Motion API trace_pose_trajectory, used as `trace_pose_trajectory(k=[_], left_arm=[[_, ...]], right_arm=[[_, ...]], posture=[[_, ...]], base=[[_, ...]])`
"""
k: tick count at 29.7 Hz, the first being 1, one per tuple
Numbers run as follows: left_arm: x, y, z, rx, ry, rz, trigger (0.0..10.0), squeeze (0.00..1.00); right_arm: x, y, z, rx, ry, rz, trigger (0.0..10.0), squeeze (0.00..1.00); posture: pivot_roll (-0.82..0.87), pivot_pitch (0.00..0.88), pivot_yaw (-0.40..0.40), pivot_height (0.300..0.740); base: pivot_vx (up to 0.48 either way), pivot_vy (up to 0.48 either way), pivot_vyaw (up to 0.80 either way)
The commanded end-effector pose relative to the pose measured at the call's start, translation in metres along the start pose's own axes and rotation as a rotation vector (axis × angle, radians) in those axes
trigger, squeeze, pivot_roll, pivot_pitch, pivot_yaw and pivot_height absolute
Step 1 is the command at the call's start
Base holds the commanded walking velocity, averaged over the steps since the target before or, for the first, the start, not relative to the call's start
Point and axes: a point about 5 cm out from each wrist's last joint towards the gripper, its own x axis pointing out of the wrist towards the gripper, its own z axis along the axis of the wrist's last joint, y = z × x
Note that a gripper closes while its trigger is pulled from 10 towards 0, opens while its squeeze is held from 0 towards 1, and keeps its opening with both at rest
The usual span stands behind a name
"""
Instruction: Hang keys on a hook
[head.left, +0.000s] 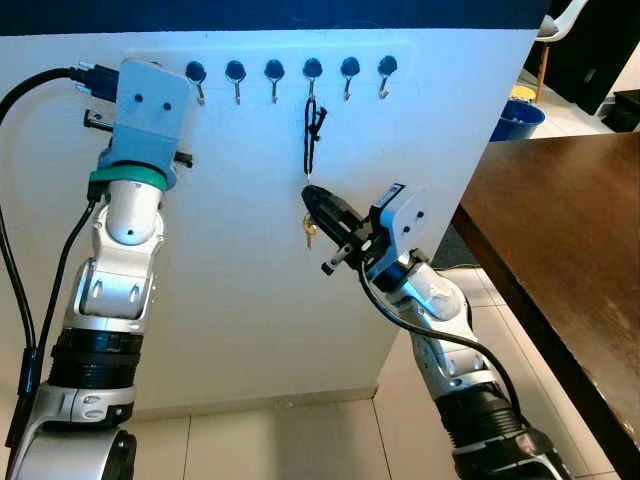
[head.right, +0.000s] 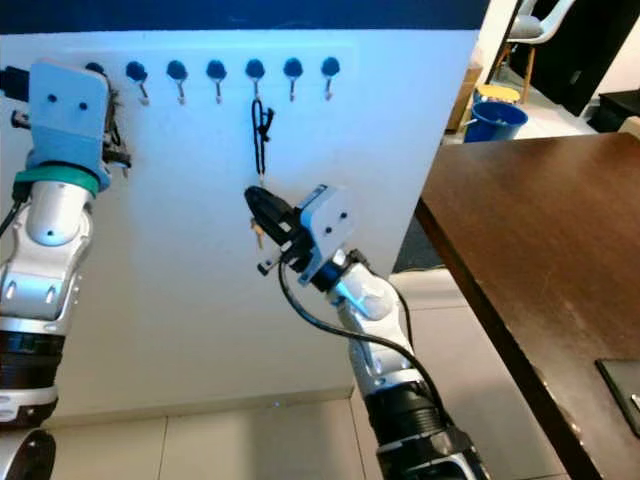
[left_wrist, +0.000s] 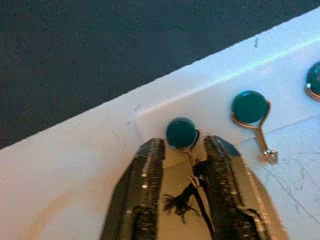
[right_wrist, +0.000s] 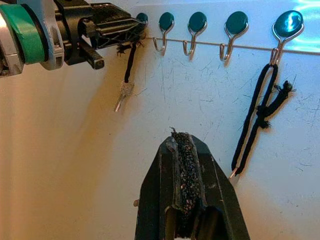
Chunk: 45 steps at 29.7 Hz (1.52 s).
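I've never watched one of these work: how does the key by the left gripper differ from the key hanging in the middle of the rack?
The left key hangs on a short cord between the left gripper's open fingers at the end hook. The middle key hangs free on a longer looped cord from its own hook; the right gripper is beside it, shut on nothing. Both cords are black.

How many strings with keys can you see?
2. One string hangs from a hook above the right gripper. The other string is between the left gripper's open fingers at the end hook.
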Motion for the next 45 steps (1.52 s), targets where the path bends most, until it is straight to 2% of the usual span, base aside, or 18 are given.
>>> trace_pose_trajectory(k=[1,2,5,8,10,11,13,15,16,18,20,27,28,30,35,40,41,45], left_arm=[[-0.005,-0.001,0.001,-0.021,0.002,-0.019,10.0,1.00],[-0.008,-0.001,0.002,-0.043,0.002,-0.014,10.0,0.00],[-0.008,-0.001,0.002,-0.043,0.002,-0.014,10.0,0.00],[-0.025,-0.001,0.010,-0.096,-0.037,-0.020,10.0,0.00],[-0.025,-0.001,0.010,-0.096,-0.037,-0.020,10.0,0.00],[-0.035,-0.002,0.014,-0.124,-0.057,-0.033,10.0,0.00],[-0.035,-0.002,0.014,-0.124,-0.057,-0.033,10.0,0.00],[-0.045,-0.004,0.016,-0.136,-0.064,-0.056,10.0,0.00],[-0.054,-0.007,0.013,-0.139,-0.045,-0.089,10.0,0.00],[-0.054,-0.007,0.013,-0.139,-0.045,-0.089,10.0,0.00],[-0.068,-0.012,-0.004,-0.124,0.033,-0.135,10.0,0.00],[-0.064,-0.014,-0.013,-0.138,0.074,-0.129,10.0,0.00],[-0.061,-0.016,-0.011,-0.143,0.064,-0.129,10.0,0.00],[-0.061,-0.016,-0.011,-0.143,0.064,-0.129,10.0,0.00],[-0.065,-0.021,-0.003,-0.156,0.044,-0.165,10.0,0.00],[-0.067,-0.021,-0.002,-0.158,0.046,-0.170,10.0,0.00],[-0.070,-0.019,-0.001,-0.155,0.051,-0.164,10.0,0.00],[-0.070,-0.020,-0.001,-0.155,0.053,-0.165,10.0,0.00]], right_arm=[[0.000,0.003,-0.001,0.000,0.005,0.010,10.0,0.00],[0.000,0.003,-0.001,0.000,0.006,0.010,10.0,0.00],[0.000,0.003,-0.001,0.000,0.006,0.010,10.0,0.00],[-0.001,0.002,-0.001,0.000,0.007,0.008,10.0,0.00],[-0.001,0.002,-0.001,0.000,0.007,0.008,10.0,0.00],[-0.001,0.002,-0.001,0.000,0.005,0.004,10.0,0.00],[-0.001,0.002,-0.001,0.000,0.005,0.004,10.0,0.00],[-0.001,0.001,0.000,-0.001,0.003,-0.001,10.0,0.00],[-0.002,0.000,0.000,-0.002,0.000,-0.008,10.0,0.00],[-0.002,0.000,0.000,-0.002,0.000,-0.008,10.0,0.00],[0.003,-0.003,0.007,-0.005,-0.026,-0.007,10.0,0.00],[0.024,-0.008,0.019,-0.005,-0.073,-0.007,10.0,0.00],[0.036,-0.009,0.019,-0.002,-0.072,-0.018,10.0,0.00],[0.036,-0.009,0.019,-0.002,-0.072,-0.018,10.0,0.00],[0.067,-0.009,0.024,0.017,-0.084,-0.061,10.0,0.00],[0.074,-0.011,0.027,0.014,-0.089,-0.090,10.0,0.00],[0.085,-0.021,0.043,-0.039,-0.126,-0.188,10.0,0.00],[0.087,-0.025,0.050,-0.050,-0.155,-0.213,10.0,0.00]], posture=[[0.13,0.118,0.109,0.740],[0.13,0.118,0.109,0.740],[0.13,0.118,0.109,0.740],[0.14,0.114,0.109,0.740],[0.14,0.114,0.109,0.740],[0.14,0.113,0.106,0.740],[0.14,0.113,0.106,0.740],[0.13,0.112,0.105,0.740],[0.13,0.112,0.103,0.740],[0.13,0.112,0.103,0.740],[0.12,0.108,0.092,0.740],[0.11,0.101,0.071,0.740],[0.11,0.103,0.059,0.740],[0.11,0.103,0.059,0.740],[0.14,0.118,0.032,0.740],[0.14,0.123,0.026,0.740],[0.14,0.137,0.022,0.740],[0.14,0.141,0.020,0.740]], base=[[0.000,0.000,0.00],[0.000,0.000,0.00],[0.000,0.000,0.00],[0.000,0.000,0.00],[0.000,0.000,0.00],[0.000,0.000,0.00],[0.000,0.000,0.00],[0.000,0.000,0.00],[0.000,0.000,0.00],[0.000,0.000,0.00],[0.000,0.000,0.00],[0.000,0.000,0.00],[0.000,0.000,0.00],[0.000,0.000,0.00],[0.000,0.000,0.00],[0.000,0.000,0.00],[0.000,0.000,0.00],[0.000,0.000,0.00]])
